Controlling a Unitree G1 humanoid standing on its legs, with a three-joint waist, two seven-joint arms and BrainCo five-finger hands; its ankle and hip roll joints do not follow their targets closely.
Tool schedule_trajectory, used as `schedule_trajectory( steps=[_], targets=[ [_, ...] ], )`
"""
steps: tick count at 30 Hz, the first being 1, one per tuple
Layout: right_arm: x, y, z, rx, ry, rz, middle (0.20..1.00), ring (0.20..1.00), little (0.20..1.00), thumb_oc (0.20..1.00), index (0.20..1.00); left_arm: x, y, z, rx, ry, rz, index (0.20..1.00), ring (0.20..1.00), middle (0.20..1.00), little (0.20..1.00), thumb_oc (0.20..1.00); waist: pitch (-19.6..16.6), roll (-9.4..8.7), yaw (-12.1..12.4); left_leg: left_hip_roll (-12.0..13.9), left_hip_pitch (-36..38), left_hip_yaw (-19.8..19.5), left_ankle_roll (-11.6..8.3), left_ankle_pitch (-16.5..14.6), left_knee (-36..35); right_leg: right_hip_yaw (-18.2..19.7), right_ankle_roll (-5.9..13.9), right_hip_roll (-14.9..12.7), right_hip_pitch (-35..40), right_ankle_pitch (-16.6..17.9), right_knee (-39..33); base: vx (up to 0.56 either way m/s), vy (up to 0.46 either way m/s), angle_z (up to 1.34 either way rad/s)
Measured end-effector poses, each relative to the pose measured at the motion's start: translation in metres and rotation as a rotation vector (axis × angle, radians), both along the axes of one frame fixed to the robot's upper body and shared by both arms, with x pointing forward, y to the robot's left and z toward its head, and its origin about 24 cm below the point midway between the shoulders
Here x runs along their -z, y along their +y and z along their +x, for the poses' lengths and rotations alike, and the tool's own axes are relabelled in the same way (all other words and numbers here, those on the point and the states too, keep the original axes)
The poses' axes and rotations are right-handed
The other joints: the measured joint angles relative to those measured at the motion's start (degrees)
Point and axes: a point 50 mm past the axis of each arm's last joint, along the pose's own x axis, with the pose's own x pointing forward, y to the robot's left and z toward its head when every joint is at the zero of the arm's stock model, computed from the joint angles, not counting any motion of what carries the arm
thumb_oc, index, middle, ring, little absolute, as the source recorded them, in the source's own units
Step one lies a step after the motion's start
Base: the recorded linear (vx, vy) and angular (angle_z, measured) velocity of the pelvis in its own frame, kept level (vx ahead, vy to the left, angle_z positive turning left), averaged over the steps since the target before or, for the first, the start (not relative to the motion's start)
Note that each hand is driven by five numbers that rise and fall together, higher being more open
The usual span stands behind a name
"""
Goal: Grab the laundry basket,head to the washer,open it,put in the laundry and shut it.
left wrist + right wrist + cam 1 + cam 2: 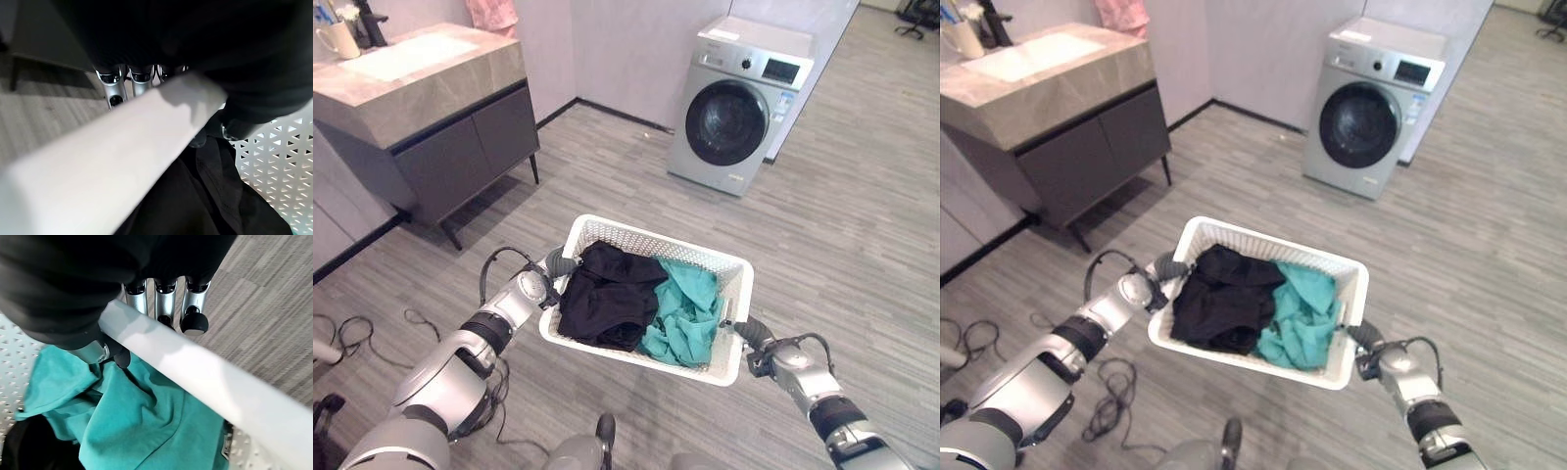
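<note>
Carrying a white perforated plastic basket [724,269] of crumpled black cloth [607,294] and teal cloth [685,313].
The left hand [120,88] and right hand [164,303] are clamping fingers and thumbs over its smooth side rims; the round-doored silver washer [734,108] is standing far ahead.

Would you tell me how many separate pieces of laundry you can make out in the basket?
2: a black garment on the robot's left side of the white laundry basket, and a teal garment on its right side. More may lie hidden beneath them.
</note>
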Motion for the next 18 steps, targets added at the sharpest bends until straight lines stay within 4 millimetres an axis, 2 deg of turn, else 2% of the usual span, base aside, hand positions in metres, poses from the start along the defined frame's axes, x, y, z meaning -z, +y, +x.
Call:
schedule_trajectory(
  steps=[1,2,3,4,5,6,7,9,11,12,13,14,15,16,17,18],
  targets=[
    [0.001,0.000,-0.001,-0.004,0.004,-0.002,0.200,0.200,0.200,0.200,0.200,-0.002,-0.001,0.001,0.003,-0.005,-0.004,0.200,0.200,0.200,0.200,0.200,-0.1,0.21,-0.9,0.1,2.5,-0.9,0.47,-1.7,-1.1,-0.2,-1.84,1.4,-2.8,-1.6,-6.3,0.29,-0.105,0.19],
    [0.000,-0.001,-0.001,-0.004,0.003,-0.004,0.200,0.200,0.200,0.200,0.200,-0.003,-0.002,0.001,0.003,-0.007,-0.005,0.200,0.200,0.200,0.200,0.200,-0.1,0.27,-1.2,0.2,2.8,-0.9,0.59,-1.5,-0.9,0.0,-2.38,2.0,-3.4,-1.4,-10.3,0.29,-0.138,0.15],
    [0.000,-0.001,-0.001,-0.003,0.002,-0.006,0.200,0.200,0.200,0.200,0.200,-0.002,-0.003,0.001,0.005,-0.006,-0.011,0.200,0.200,0.200,0.200,0.200,-0.2,0.11,-1.3,0.1,3.3,-1.1,-0.09,-2.7,-0.7,0.2,-2.94,2.3,-5.4,-0.8,-14.8,0.41,-0.223,0.07],
    [-0.001,-0.004,-0.001,-0.002,0.000,-0.013,0.200,0.200,0.200,0.200,0.200,-0.001,-0.004,0.001,0.005,-0.004,-0.014,0.200,0.200,0.200,0.200,0.200,-0.2,0.29,-1.4,0.2,3.7,-1.3,-0.06,-3.9,-0.7,2.1,-4.15,3.5,-7.2,0.6,-24.8,0.32,-0.170,0.02],
    [-0.002,-0.005,0.000,-0.004,-0.003,-0.015,0.200,0.200,0.200,0.200,0.200,-0.002,-0.004,0.001,0.006,-0.004,-0.015,0.200,0.200,0.200,0.200,0.200,-0.2,0.29,-1.6,0.1,3.8,-1.4,-0.15,-4.4,-0.7,3.7,-4.16,3.9,-8.6,2.3,-30.4,0.32,-0.168,0.05],
    [-0.003,-0.005,0.000,-0.004,-0.004,-0.017,0.200,0.200,0.200,0.200,0.200,-0.001,-0.005,0.001,0.005,-0.001,-0.016,0.200,0.200,0.200,0.200,0.200,-0.2,0.30,-1.9,-0.1,3.9,-1.6,-0.14,-4.9,-0.5,5.9,-3.16,4.1,-9.4,4.7,-35.8,0.23,-0.095,0.26],
    [-0.002,-0.006,-0.001,-0.003,-0.001,-0.019,0.200,0.200,0.200,0.200,0.200,0.002,-0.006,0.000,0.005,0.007,-0.018,0.200,0.200,0.200,0.200,0.200,-0.2,0.32,-2.9,-0.6,4.6,-2.7,0.20,-5.9,-0.4,8.0,-1.88,3.0,-10.5,10.1,-45.0,0.35,-0.162,0.31],
    [0.001,-0.006,-0.004,0.000,0.012,-0.018,0.200,0.200,0.200,0.200,0.200,0.012,-0.005,-0.003,-0.015,0.040,-0.020,0.200,0.200,0.200,0.200,0.200,-0.1,0.63,-3.3,-0.7,6.6,-3.1,0.43,-8.7,0.9,7.2,-1.51,1.2,-11.2,16.5,-54.2,0.37,-0.174,0.19],
    [0.003,-0.006,-0.006,0.000,0.020,-0.017,0.200,0.200,0.200,0.200,0.200,0.019,-0.003,-0.006,-0.021,0.057,-0.022,0.200,0.200,0.200,0.200,0.200,-0.1,0.56,-3.4,-0.5,8.5,-3.8,0.07,-11.5,2.5,4.8,-1.72,0.1,-10.6,18.1,-54.1,0.38,-0.201,0.14],
    [0.003,-0.010,-0.008,0.005,0.029,-0.026,0.200,0.200,0.200,0.200,0.200,0.020,-0.007,-0.007,-0.011,0.059,-0.025,0.200,0.200,0.200,0.200,0.200,-0.8,0.79,-3.3,0.2,9.7,-4.9,-0.36,-14.3,3.1,4.2,-1.82,-0.1,-10.3,19.4,-50.3,0.43,-0.217,0.28],
    [0.002,-0.011,-0.008,0.005,0.029,-0.030,0.200,0.200,0.200,0.200,0.200,0.019,-0.008,-0.007,-0.009,0.056,-0.028,0.200,0.200,0.200,0.200,0.200,-1.6,0.94,-3.6,0.9,10.5,-5.7,-1.12,-15.5,3.2,4.4,-2.22,0.4,-10.0,19.7,-47.9,0.46,-0.241,0.43],
    [0.002,-0.011,-0.007,0.002,0.025,-0.029,0.200,0.200,0.200,0.200,0.200,0.020,-0.007,-0.007,-0.011,0.057,-0.028,0.200,0.200,0.200,0.200,0.200,-2.8,0.73,-4.0,1.3,11.3,-7.0,-2.70,-16.0,3.4,4.3,-2.43,0.6,-8.2,20.5,-46.6,0.42,-0.250,0.35],
    [-0.002,-0.012,-0.004,0.000,0.013,-0.034,0.200,0.200,0.200,0.200,0.200,0.020,-0.006,-0.008,-0.017,0.055,-0.035,0.200,0.200,0.200,0.200,0.200,-3.4,1.71,-4.1,3.3,12.9,-7.6,-4.58,-17.3,3.1,3.7,-3.38,2.5,-6.9,24.9,-46.9,0.37,-0.254,0.40],
    [-0.004,-0.015,-0.003,0.005,0.007,-0.044,0.200,0.200,0.200,0.200,0.200,0.024,-0.007,-0.010,-0.019,0.064,-0.047,0.200,0.200,0.200,0.200,0.200,-4.2,3.32,-4.2,6.0,12.9,-7.6,-5.75,-18.3,7.5,2.4,-5.78,5.3,-5.0,23.5,-46.1,0.33,-0.291,0.29],
    [-0.005,-0.016,-0.003,0.006,0.005,-0.050,0.200,0.200,0.200,0.200,0.200,0.025,-0.008,-0.010,-0.018,0.065,-0.051,0.200,0.200,0.200,0.200,0.200,-4.2,3.27,-4.4,6.5,10.7,-7.2,-6.01,-18.5,14.6,1.3,-7.56,6.0,-3.0,24.1,-46.4,0.35,-0.451,0.27],
    [-0.011,-0.019,0.001,0.001,-0.011,-0.060,0.200,0.200,0.200,0.200,0.200,0.025,-0.008,-0.010,-0.016,0.061,-0.058,0.200,0.200,0.200,0.200,0.200,-4.3,3.27,-4.4,7.4,6.9,-6.7,-6.95,-16.2,24.7,0.7,-9.44,7.5,-0.9,22.1,-46.5,0.24,-0.361,0.17]
  ],
)
